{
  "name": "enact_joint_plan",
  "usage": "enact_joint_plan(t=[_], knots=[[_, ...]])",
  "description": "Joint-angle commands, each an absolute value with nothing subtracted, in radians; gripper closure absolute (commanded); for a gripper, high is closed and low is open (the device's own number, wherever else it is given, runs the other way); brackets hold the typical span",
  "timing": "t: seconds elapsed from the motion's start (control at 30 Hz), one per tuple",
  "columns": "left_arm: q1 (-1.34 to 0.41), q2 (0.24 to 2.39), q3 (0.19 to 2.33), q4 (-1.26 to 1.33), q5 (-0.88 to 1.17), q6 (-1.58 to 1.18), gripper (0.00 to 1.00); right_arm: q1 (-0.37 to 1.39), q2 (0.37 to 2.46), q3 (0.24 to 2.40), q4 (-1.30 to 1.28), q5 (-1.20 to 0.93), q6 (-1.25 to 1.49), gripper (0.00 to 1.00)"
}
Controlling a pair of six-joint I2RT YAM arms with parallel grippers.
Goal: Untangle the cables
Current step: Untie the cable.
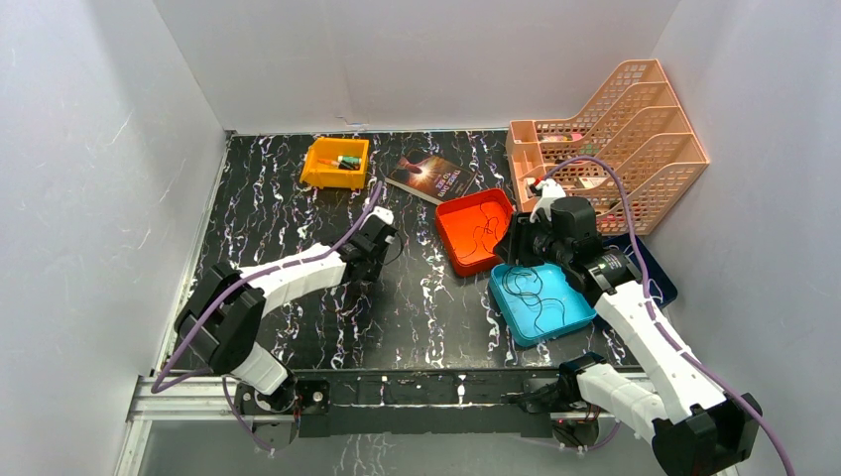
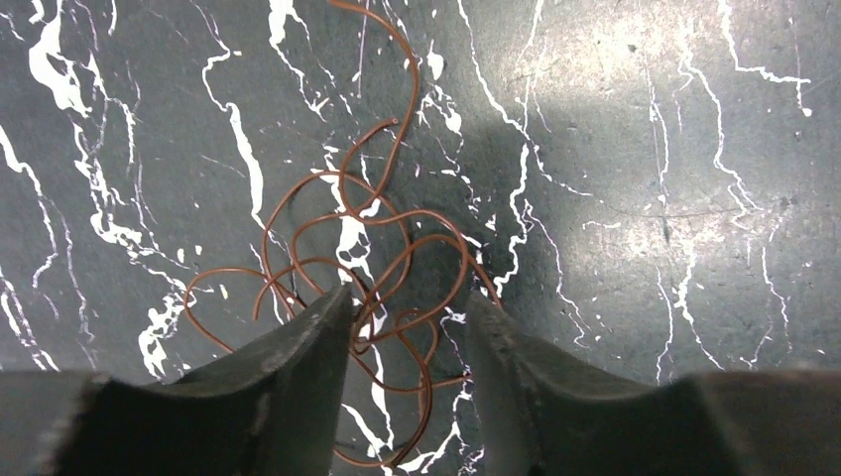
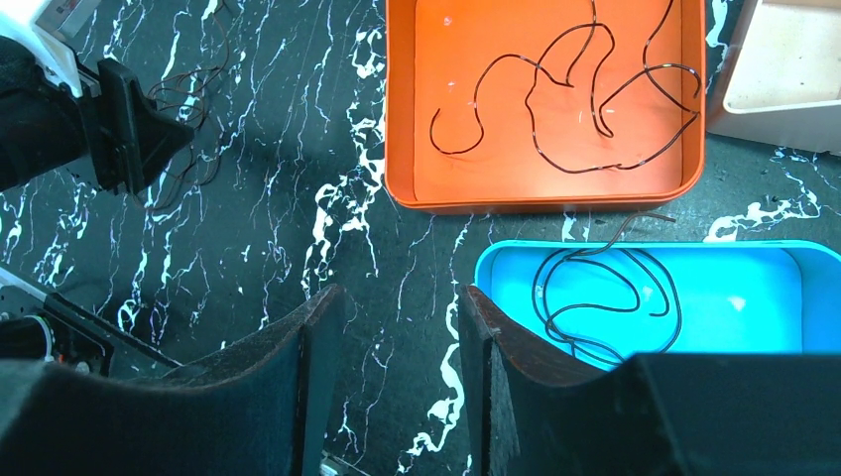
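Note:
A thin brown cable point(image 2: 367, 248) lies in tangled loops on the black marbled table. My left gripper point(image 2: 409, 307) is open and low over it, with some loops lying between its fingers. It also shows in the top view point(image 1: 382, 243) and the right wrist view point(image 3: 129, 129). One dark cable point(image 3: 555, 89) lies loose in the orange tray point(image 3: 545, 203). Another dark cable point(image 3: 605, 293) lies in the blue tray point(image 3: 734, 297), one end over its far rim. My right gripper point(image 3: 402, 297) is open and empty above the table beside the blue tray's left edge. A whitish cable shows partly in the dark blue tray.
A yellow bin point(image 1: 335, 162) holding small items and a book point(image 1: 429, 176) lie at the back. A peach file organizer point(image 1: 615, 139) stands at the back right. A dark blue tray point(image 1: 662, 283) lies under my right arm. The orange tray point(image 1: 443, 226) and blue tray point(image 1: 511, 332) sit mid-right.

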State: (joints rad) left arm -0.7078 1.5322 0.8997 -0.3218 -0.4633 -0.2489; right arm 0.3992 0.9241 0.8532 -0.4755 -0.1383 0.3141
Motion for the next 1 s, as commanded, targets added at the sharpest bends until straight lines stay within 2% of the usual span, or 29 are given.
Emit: enact_joint_plan(t=[0.0,0.1,0.2,0.33,0.5,0.63,0.77,0.97], knots=[[-0.701,1.544,0.948,-0.318,-0.519,-0.223,0.59,0.397,0.902,0.85,-0.456,-0.147,0.304,0.47],[-0.701,1.554,0.959,-0.315,-0.537,-0.205,0.65,0.397,0.901,0.847,-0.456,-0.15,0.305,0.47],[-0.701,1.558,0.96,-0.315,-0.556,-0.191,0.76,0.397,0.898,0.847,-0.457,-0.15,0.307,0.47],[-0.701,1.551,0.955,-0.316,-0.572,-0.183,0.83,0.397,0.896,0.847,-0.457,-0.15,0.309,0.47],[-0.701,1.538,0.959,-0.327,-0.585,-0.176,1.0,0.397,0.892,0.852,-0.457,-0.149,0.31,0.47],[-0.701,1.49,0.978,-0.348,-0.59,-0.158,1.0,0.397,0.881,0.849,-0.448,-0.148,0.311,0.47],[-0.701,1.391,1.011,-0.373,-0.532,-0.119,1.0,0.397,0.84,0.83,-0.381,-0.196,0.321,0.4],[-0.702,1.185,1.04,-0.381,-0.337,-0.078,1.0,0.397,0.737,0.719,-0.1,-0.297,0.35,0.35]])
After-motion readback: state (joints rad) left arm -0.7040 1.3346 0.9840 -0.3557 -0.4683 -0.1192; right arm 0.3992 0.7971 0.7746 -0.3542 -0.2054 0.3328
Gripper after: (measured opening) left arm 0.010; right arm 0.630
